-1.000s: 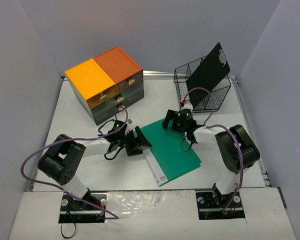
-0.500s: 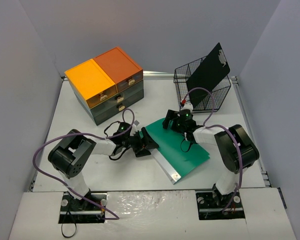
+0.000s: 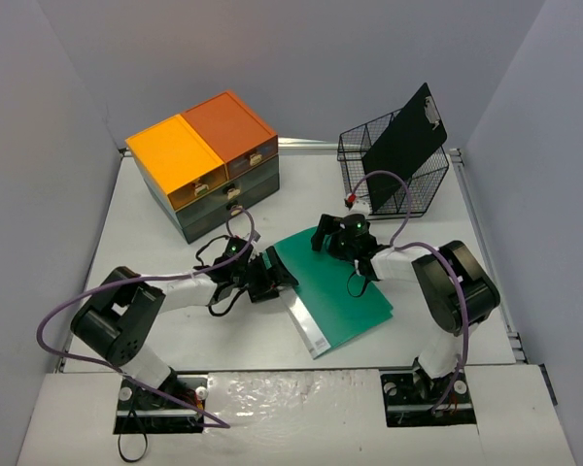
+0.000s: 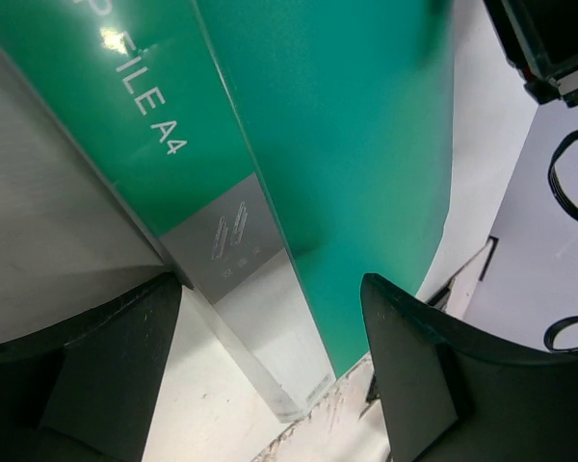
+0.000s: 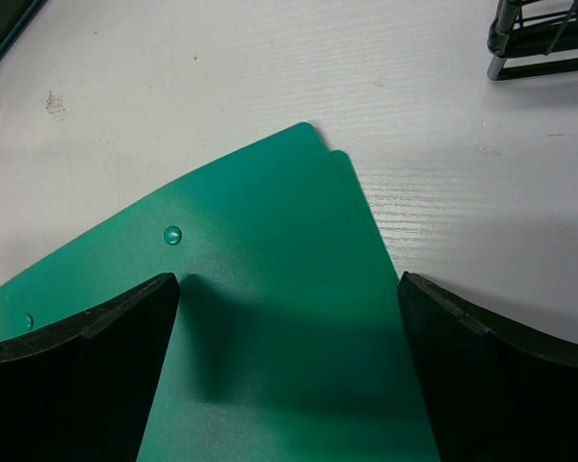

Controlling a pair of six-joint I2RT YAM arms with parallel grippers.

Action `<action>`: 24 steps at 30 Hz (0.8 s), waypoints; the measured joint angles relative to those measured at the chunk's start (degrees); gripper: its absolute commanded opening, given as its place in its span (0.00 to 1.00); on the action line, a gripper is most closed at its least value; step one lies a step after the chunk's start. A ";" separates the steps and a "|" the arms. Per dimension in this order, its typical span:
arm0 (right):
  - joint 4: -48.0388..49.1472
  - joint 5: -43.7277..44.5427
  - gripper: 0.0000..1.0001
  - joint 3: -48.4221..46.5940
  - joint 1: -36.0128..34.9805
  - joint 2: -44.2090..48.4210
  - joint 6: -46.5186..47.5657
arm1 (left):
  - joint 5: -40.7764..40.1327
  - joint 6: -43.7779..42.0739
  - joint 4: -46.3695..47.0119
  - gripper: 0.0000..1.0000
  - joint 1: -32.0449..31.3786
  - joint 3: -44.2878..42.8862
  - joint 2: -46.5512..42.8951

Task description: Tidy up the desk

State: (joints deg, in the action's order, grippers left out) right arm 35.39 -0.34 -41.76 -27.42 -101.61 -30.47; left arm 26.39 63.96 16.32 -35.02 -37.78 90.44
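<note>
A green A4 file folder (image 3: 338, 286) with a grey spine lies on the white desk (image 3: 223, 335) in the middle. My left gripper (image 3: 275, 276) is open at the folder's left edge. In the left wrist view the grey spine (image 4: 233, 241) runs between the two fingers (image 4: 419, 385) of my left gripper (image 4: 270, 380). My right gripper (image 3: 332, 238) is open over the folder's far corner. In the right wrist view the green corner (image 5: 270, 250) lies between the wide-apart jaws of my right gripper (image 5: 289, 385). Neither gripper holds anything.
An orange-topped dark green drawer chest (image 3: 209, 160) stands at the back left. A black wire basket (image 3: 394, 184) at the back right holds an upright black clipboard (image 3: 405, 136). The basket's corner (image 5: 544, 38) shows in the right wrist view.
The folder had swung to the right half a second ago and now lies back to the left. My left gripper has drawn back with it. The right gripper shifted slightly left.
</note>
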 measured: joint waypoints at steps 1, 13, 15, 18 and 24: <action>0.11 0.00 0.94 0.00 -0.07 -0.05 0.01 | -0.79 -0.60 -0.66 0.72 0.08 0.00 -0.55; 1.21 0.10 0.94 -0.10 -1.16 -0.63 0.21 | -4.66 -5.25 -4.33 0.72 0.90 -0.61 -3.00; 1.37 0.17 0.94 -0.16 -1.34 -0.79 0.19 | -4.66 -5.38 -4.32 0.72 0.99 -0.97 -2.95; 1.49 0.34 0.94 -0.23 -1.50 -0.86 0.13 | -4.67 -5.66 -4.34 0.72 1.04 -1.53 -2.66; 1.57 0.58 0.94 -0.26 -1.61 -0.95 -0.07 | -4.63 -6.15 -4.03 0.72 1.37 -2.05 -1.87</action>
State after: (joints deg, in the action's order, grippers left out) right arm 36.97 0.24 -42.02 -29.03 -102.56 -30.55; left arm 21.76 57.82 12.29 -33.65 -39.83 88.57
